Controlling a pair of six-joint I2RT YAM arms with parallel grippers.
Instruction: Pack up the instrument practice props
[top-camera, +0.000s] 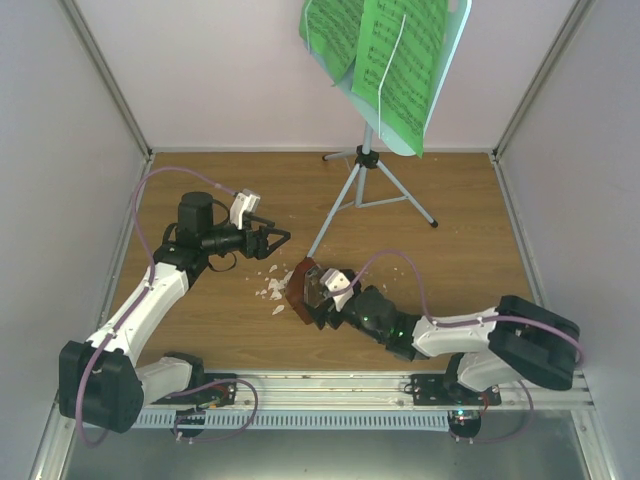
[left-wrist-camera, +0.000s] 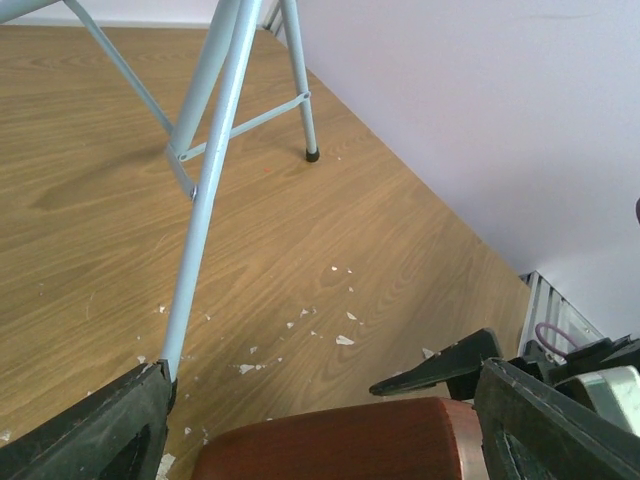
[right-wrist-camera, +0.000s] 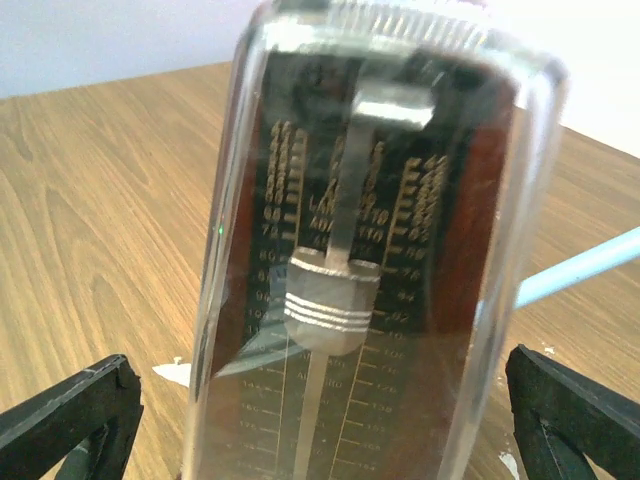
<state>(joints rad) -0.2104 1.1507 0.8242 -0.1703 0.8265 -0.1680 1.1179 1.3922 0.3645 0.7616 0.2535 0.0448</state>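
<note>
The right gripper (right-wrist-camera: 318, 365) is wide open; its two fingers (right-wrist-camera: 70, 410) sit one on each side of the metronome (right-wrist-camera: 370, 200) with a gap, so it holds nothing; the left gripper (top-camera: 275, 240) is open and empty too, near the crumbs (top-camera: 270, 290); the metronome is on the table (top-camera: 450, 250), by a foot of the stand (top-camera: 365, 160); the pages (top-camera: 400, 60) are up on the stand; I think the step is grabbing the metronome; next the fingers must close gently on its smooth sides.
</note>
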